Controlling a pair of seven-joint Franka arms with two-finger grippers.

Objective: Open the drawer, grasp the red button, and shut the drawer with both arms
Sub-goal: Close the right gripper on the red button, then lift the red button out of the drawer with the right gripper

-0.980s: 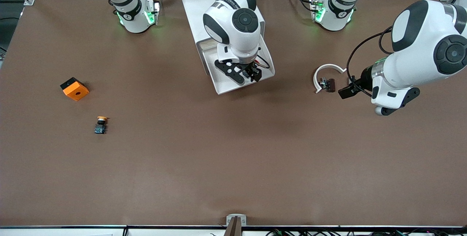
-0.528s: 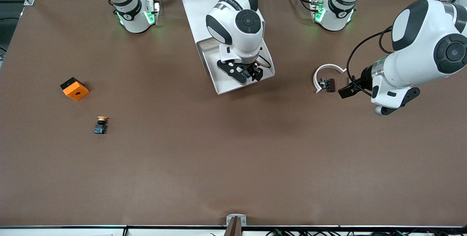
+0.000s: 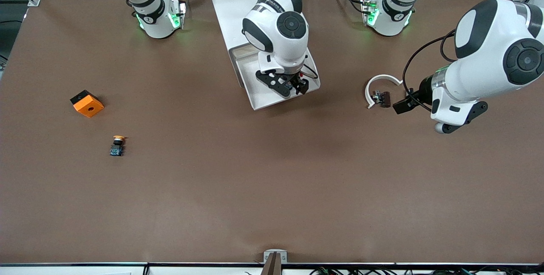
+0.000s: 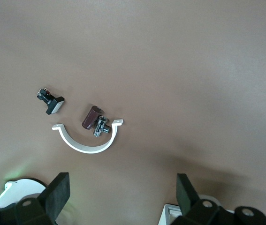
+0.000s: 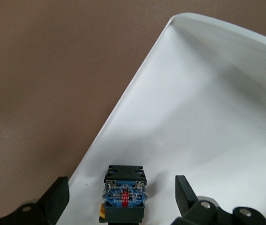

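Note:
The drawer stands pulled out of the white cabinet, its tray open. My right gripper hangs low over the tray, open. In the right wrist view the button lies on the drawer floor between the two fingers, clear of both. Its dark blue-black body with a red-striped label shows; its cap is hidden. My left gripper is open and empty, high over the table toward the left arm's end; it also shows in the left wrist view.
A white half ring and a small dark part lie beside the left gripper. An orange cube with a hole and a yellow-orange capped button lie toward the right arm's end.
My right gripper has shifted a little over the drawer toward the left arm's end. The left arm has barely moved.

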